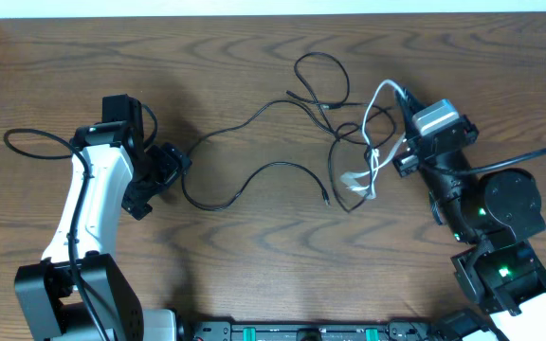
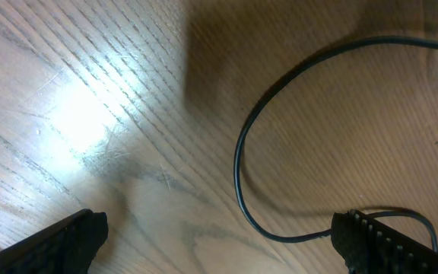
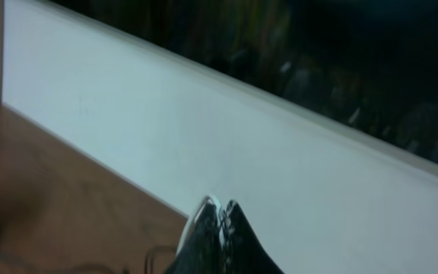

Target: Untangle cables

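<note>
Thin black cables [image 1: 254, 175] lie across the middle of the table and knot with a white cable [image 1: 373, 161] at centre right. My left gripper [image 1: 171, 175] is open at the left end of a black cable. In the left wrist view its fingers [image 2: 219, 240] stand wide apart low over the wood, and a black cable loop [image 2: 238, 164] runs between them and passes under the right finger. My right gripper [image 1: 403, 98] is shut on the white cable's upper end. The right wrist view shows its closed tips [image 3: 220, 217] with a white strand [image 3: 204, 213] pinched between them.
A thicker black robot lead [image 1: 28, 142] loops at the far left, and another [image 1: 529, 156] runs off the right. The table's far edge meets a white wall [image 3: 204, 129]. Arm bases and a rail [image 1: 301, 332] line the near edge.
</note>
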You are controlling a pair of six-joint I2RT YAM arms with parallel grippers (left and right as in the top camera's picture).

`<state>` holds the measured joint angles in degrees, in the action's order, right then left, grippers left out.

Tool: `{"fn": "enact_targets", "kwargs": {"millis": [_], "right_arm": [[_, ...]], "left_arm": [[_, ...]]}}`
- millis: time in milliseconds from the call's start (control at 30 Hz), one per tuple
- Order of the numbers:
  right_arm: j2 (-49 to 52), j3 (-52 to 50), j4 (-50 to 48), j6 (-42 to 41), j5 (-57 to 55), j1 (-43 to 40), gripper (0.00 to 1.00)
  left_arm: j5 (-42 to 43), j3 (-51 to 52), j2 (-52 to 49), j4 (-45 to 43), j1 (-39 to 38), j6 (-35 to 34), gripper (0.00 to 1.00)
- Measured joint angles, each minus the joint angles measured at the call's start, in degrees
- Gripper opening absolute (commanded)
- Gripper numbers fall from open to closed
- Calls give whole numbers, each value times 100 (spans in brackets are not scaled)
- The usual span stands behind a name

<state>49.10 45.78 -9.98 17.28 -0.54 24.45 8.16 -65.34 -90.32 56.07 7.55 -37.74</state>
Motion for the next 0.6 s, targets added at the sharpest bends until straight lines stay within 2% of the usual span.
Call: {"fn": "enact_targets", "kwargs": {"millis": [133, 333, 400, 433, 600], "right_arm": [[245, 2, -442, -140, -52, 0, 2], [708, 2, -264, -210, -61, 0, 6], [876, 2, -181, -214, -63, 0, 18], [953, 2, -170, -223, -63, 0, 20], [1150, 2, -127, -205, -76, 0, 8]], "left_arm": [[0, 2, 0, 2, -2, 0, 99], [2, 2, 0, 0, 0, 0, 99], [0, 2, 0, 0, -2, 0, 99], [0, 2, 0, 0, -2, 0, 99], [0, 2, 0, 2, -2, 0, 99]]}}
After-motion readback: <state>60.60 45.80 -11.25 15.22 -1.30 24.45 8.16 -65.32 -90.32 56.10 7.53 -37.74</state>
